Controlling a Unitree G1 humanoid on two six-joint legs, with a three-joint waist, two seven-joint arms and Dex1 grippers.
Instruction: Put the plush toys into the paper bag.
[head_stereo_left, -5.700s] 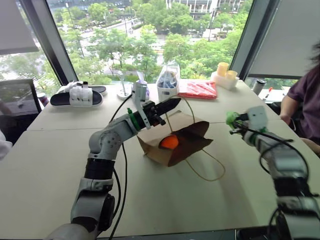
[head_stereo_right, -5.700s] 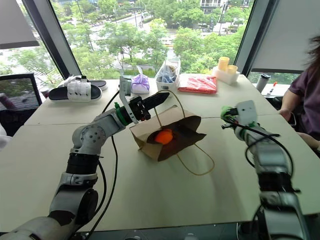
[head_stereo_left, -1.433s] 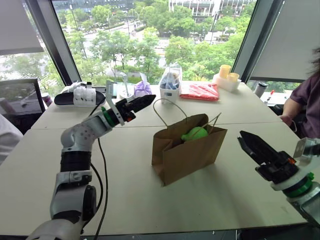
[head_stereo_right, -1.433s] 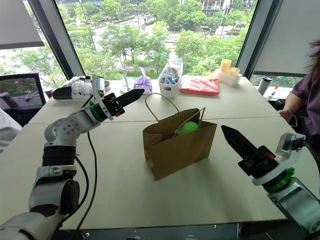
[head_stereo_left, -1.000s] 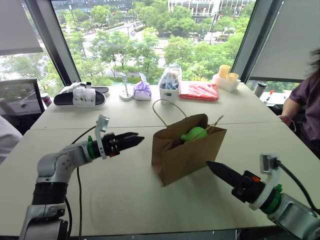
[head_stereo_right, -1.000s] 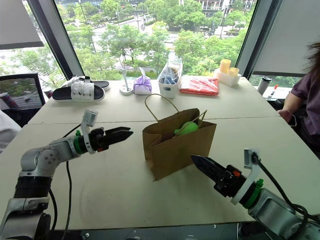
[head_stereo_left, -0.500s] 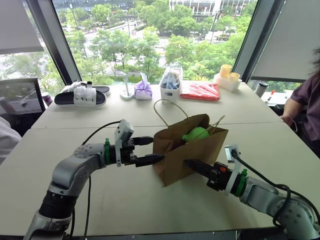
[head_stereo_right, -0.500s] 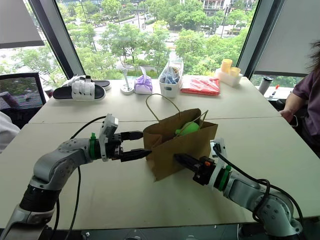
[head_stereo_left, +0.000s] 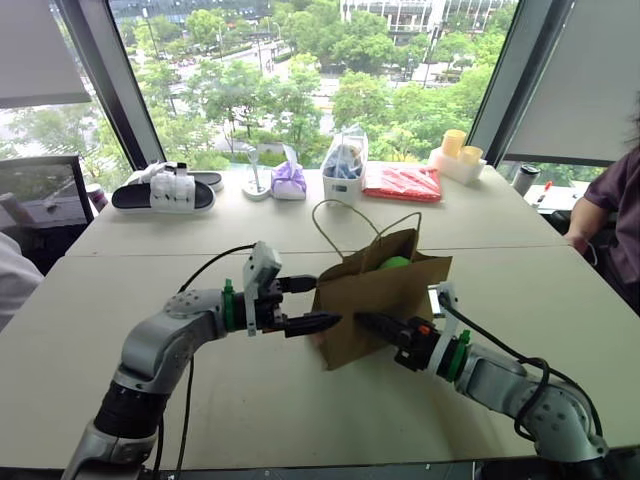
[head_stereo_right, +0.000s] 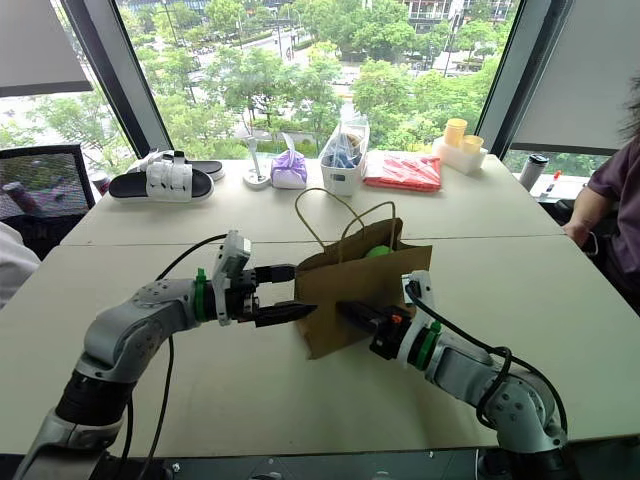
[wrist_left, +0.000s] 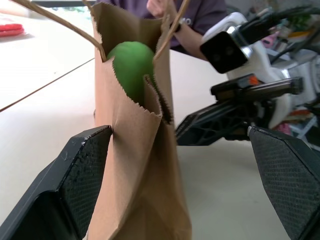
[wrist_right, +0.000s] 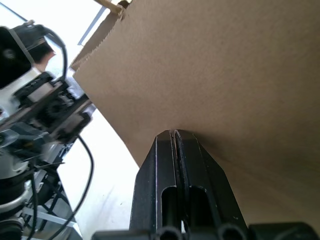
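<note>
The brown paper bag stands upright in the middle of the table, its cord handles raised. A light green plush toy sits in its open mouth, seen too in the left wrist view. My left gripper is open and level at the bag's left edge, the fingers side by side. The bag's narrow side lies between the fingers, against one of them. My right gripper is shut, and its tip presses on the bag's front wall with nothing held.
Along the window edge lie black-and-white sandals, a purple cloth bundle, a clear plastic bag, a red packet and yellow cups. A person sits at the table's right end.
Both arms have closed in on the bag from either side. The right gripper has shut and now touches the bag's front. The left gripper has rolled and opened.
</note>
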